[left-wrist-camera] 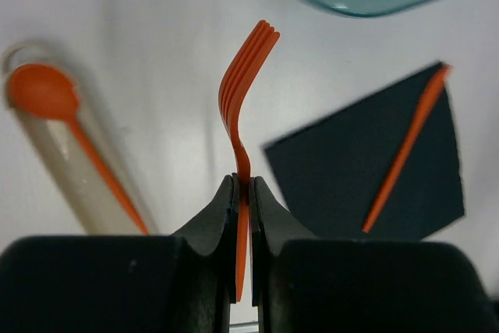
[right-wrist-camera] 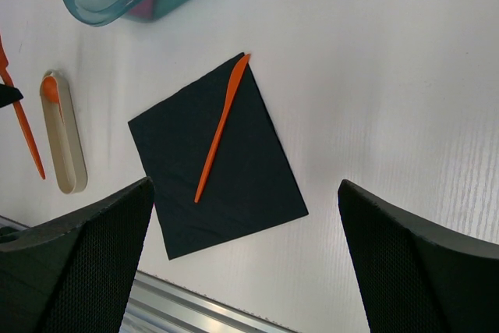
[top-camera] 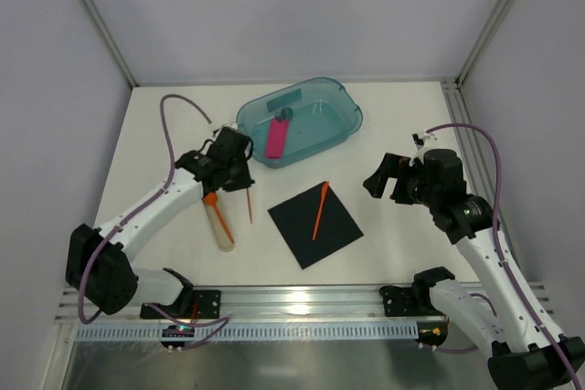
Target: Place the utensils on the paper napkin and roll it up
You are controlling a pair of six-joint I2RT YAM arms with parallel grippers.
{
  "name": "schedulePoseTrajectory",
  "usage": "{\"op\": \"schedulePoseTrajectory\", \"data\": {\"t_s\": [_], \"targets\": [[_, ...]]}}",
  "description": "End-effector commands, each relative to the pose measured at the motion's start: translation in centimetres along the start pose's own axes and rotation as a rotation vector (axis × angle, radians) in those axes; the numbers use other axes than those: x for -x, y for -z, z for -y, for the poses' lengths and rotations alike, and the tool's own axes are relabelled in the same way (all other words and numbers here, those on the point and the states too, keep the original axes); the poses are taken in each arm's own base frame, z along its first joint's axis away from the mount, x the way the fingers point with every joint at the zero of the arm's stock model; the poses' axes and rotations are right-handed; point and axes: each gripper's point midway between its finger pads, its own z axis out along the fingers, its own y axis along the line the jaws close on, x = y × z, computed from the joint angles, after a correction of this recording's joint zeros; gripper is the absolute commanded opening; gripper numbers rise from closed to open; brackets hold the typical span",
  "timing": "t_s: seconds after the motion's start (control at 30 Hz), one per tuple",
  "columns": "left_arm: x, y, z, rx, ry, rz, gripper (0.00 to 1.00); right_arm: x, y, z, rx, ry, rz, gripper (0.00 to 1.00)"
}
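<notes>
While your left gripper [left-wrist-camera: 243, 183] is clamping the fork [left-wrist-camera: 240, 91], your right gripper [top-camera: 388, 180] is gaping at the napkin's [top-camera: 294, 226] three o'clock.

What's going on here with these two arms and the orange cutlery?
The left arm's fingers are pinched shut on an orange fork, beside a beige tube holding an orange spoon. An orange knife already lies on the black napkin. The right arm's fingers are wide open and hold nothing. A teal tub with a pink bar sits farther back.

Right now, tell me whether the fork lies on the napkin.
No, the left gripper pinches the fork clear of the napkin.
</notes>
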Motion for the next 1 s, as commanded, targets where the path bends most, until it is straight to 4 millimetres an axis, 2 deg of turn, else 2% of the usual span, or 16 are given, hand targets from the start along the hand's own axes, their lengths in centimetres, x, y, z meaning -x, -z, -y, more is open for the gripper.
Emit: {"op": "schedulePoseTrajectory", "data": {"t_s": [0.0, 0.03, 0.1, 0.13, 0.17, 0.23, 0.3, 0.4, 0.53, 0.97], "targets": [[-0.3, 0.9, 7.2, -0.159, -0.164, 0.002, 0.00, 1.1, -0.2, -0.7, 0.024, 0.010, 0.038, 1.00], [-0.5, 0.2, 9.5, -0.208, -0.184, -0.023, 0.00, 1.1, -0.2, -0.6, 0.020, 0.010, 0.038, 1.00], [-1.8, -0.4, 12.0, -0.252, -0.231, -0.054, 0.00, 1.1, -0.2, -0.5, 0.015, 0.012, 0.035, 1.00], [-1.3, -0.3, 13.7, -0.291, -0.240, -0.039, 0.00, 1.0, -0.2, -0.4, 0.009, 0.013, 0.032, 1.00], [-2.5, -1.6, 14.5, -0.295, -0.272, -0.085, 0.00, 1.1, -0.1, -0.4, 0.006, 0.019, 0.038, 1.00], [-3.6, -2.0, 16.4, -0.331, -0.311, -0.107, 0.00, 1.1, -0.1, -0.1, -0.007, 0.023, 0.038, 1.00], [-4.6, -3.3, 17.9, -0.335, -0.338, -0.137, 0.00, 1.0, 0.0, 0.1, -0.015, 0.030, 0.041, 1.00], [-5.8, -5.0, 18.9, -0.322, -0.368, -0.168, 0.00, 1.0, 0.0, 0.4, -0.028, 0.032, 0.044, 1.00], [-7.4, -6.0, 19.3, -0.334, -0.357, -0.216, 0.00, 1.1, 0.0, 0.3, -0.024, 0.034, 0.042, 1.00], [-9.2, -8.5, 19.3, -0.307, -0.329, -0.247, 0.01, 1.1, -0.1, 0.5, -0.036, 0.040, 0.042, 1.00]]}}
